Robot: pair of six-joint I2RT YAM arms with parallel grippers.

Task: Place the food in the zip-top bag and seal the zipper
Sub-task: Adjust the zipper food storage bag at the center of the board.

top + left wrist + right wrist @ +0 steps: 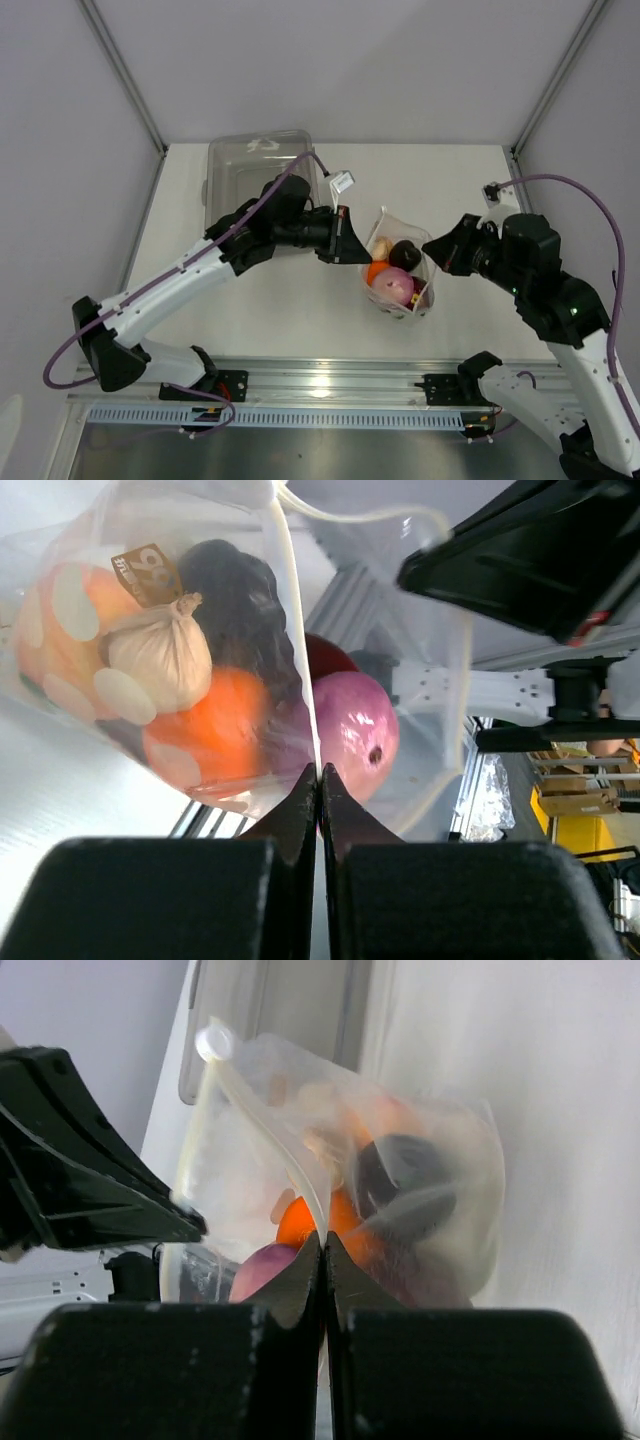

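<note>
Loading looks finished to me: every piece of food I can make out sits inside the clear, crinkly zip-top bag (392, 228), which lies just right of the middle of the white table (250, 300) in the overhead view.

Through the plastic, in the left wrist view, I count five pieces for certain:
- one peach-coloured fruit with pale patches (70, 620)
- one white knobbly bulb (160, 655)
- one dark purple round fruit (235, 590)
- one round orange (205, 730)
- one glossy pink bulb (350, 730)

A dark red patch shows just behind the pink bulb. I cannot tell whether it is a sixth piece or more of the dark purple fruit. I find no green bit.

What is left, as I judge it, is the seal. The thin pale zipper strip (291, 610) runs from the bag's 12 o'clock corner down into my left claw (320, 780), whose jaws are pressed tight together on it. My right claw (323, 1245) pinches the same strip, jaws closed with nothing but plastic between them. I cannot tell how much of the strip is already pressed shut.

From above, the left claw sits at 9 o'clock of the bag and the right claw at 3 o'clock, so there are two claws on one bag. One rigid clear rectangular plastic bin (250, 175) stands at 10 o'clock of the bag, partly behind the left arm.
</note>
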